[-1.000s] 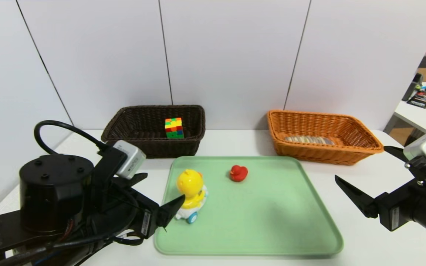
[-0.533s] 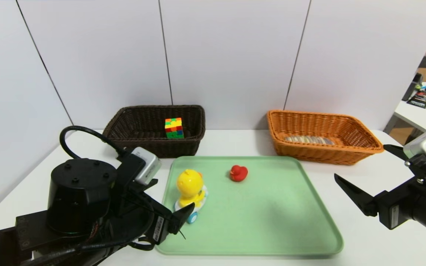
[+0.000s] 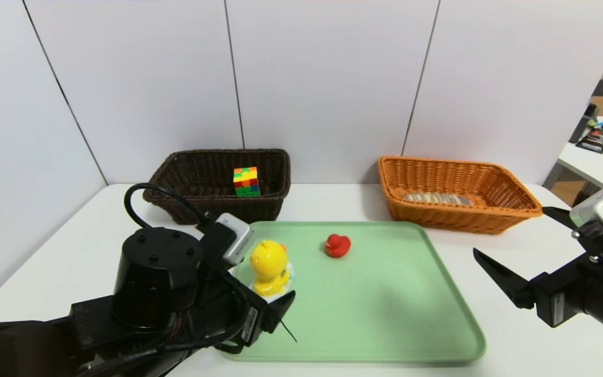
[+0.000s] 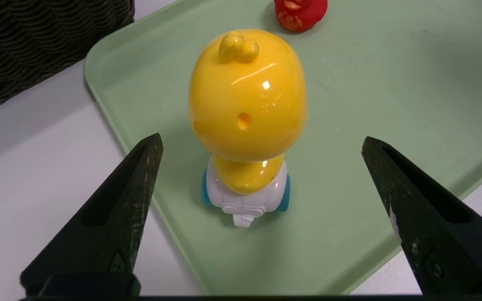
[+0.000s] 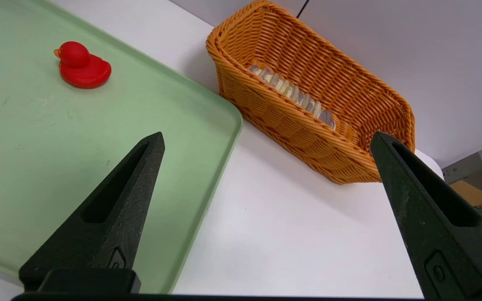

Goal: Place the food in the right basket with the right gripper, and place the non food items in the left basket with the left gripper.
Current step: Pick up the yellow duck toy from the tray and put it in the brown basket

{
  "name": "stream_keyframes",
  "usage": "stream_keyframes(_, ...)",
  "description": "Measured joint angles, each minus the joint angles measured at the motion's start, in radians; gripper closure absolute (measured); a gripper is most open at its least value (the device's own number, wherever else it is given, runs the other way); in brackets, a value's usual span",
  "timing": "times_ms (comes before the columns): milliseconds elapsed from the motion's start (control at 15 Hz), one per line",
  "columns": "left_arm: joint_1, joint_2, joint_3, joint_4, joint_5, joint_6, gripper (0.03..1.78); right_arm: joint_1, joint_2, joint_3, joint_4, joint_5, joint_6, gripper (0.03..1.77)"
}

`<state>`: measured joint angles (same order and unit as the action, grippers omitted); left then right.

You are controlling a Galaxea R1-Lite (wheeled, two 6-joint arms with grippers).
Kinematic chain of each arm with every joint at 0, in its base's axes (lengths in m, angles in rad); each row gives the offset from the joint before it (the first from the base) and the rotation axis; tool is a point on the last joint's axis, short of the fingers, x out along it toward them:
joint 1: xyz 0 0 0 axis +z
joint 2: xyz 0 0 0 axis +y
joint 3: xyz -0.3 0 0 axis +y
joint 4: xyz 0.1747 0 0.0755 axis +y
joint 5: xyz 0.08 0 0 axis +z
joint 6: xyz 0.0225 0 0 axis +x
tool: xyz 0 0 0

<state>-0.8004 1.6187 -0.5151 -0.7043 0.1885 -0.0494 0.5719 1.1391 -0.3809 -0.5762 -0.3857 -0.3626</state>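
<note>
**A:** Where are the arms?

**B:** The left gripper point(image 4: 260, 144) hangs over the near-left corner of the green tray point(image 3: 385, 335), fingers spread wide and holding nothing. The yellow duck toy point(image 4: 247, 113) stands upright just ahead of it, in line with the gap between the tips and touching neither. The right gripper point(image 5: 266, 140), equally wide and empty, is parked above the white table point(image 3: 516, 345), off the tray's right edge.

**A:** And the rest?

**B:** Beyond the yellow toy, well ahead of the left gripper, the small red duck point(image 3: 337, 245) sits on the tray. Farther off is the dark brown basket point(image 3: 176, 178) with the puzzle cube point(image 3: 246, 181) inside. Ahead of the right gripper is the orange basket point(image 5: 291, 121), the ridged loaf point(image 5: 293, 95) lying along its floor.

**A:** The room?

**B:** Plain white panels point(image 3: 327, 78) behind the table; another cluttered desk point(image 3: 602, 157) at far right.
</note>
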Motion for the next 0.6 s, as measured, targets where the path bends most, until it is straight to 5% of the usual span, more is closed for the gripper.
stream_keyframes(600, 0.001, 0.089, -0.027, 0.009, -0.010, 0.029, 0.12, 0.026, -0.002, 0.000, 0.000, 0.000, -0.003, 0.11)
